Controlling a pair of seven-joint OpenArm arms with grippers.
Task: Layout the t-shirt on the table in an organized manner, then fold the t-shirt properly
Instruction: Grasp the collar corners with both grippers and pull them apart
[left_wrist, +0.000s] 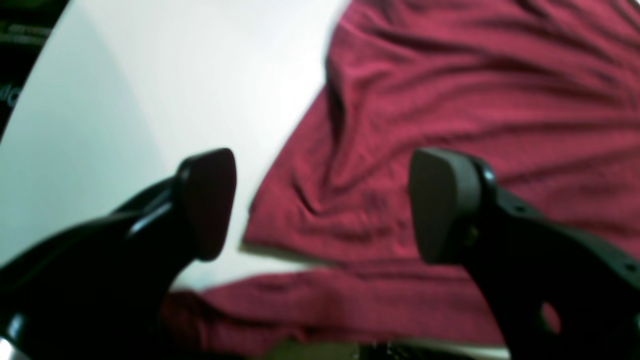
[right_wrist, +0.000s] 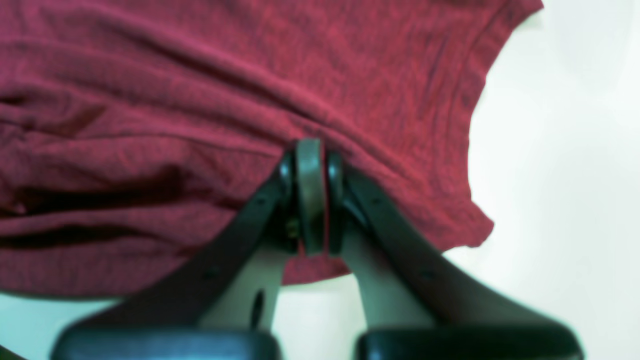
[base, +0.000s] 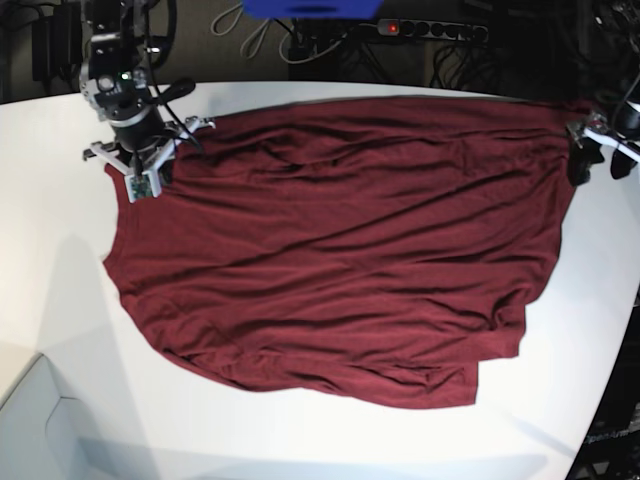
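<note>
From my screen the white table (base: 60, 330) fills the base view, with the t-shirt (base: 340, 250) spread wrinkled across its middle. At upper left, my right gripper (base: 140, 165) pinches the t-shirt's edge tight. At the upper right, my left gripper (base: 598, 150) hangs with jaws wide over the cloth's corner, holding nothing.

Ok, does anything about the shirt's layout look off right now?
Yes. The dark maroon thin-fabric t-shirt lies spread but wrinkled on the white table, and its near hem corner is doubled over. Nothing looks torn or spilled.
</note>
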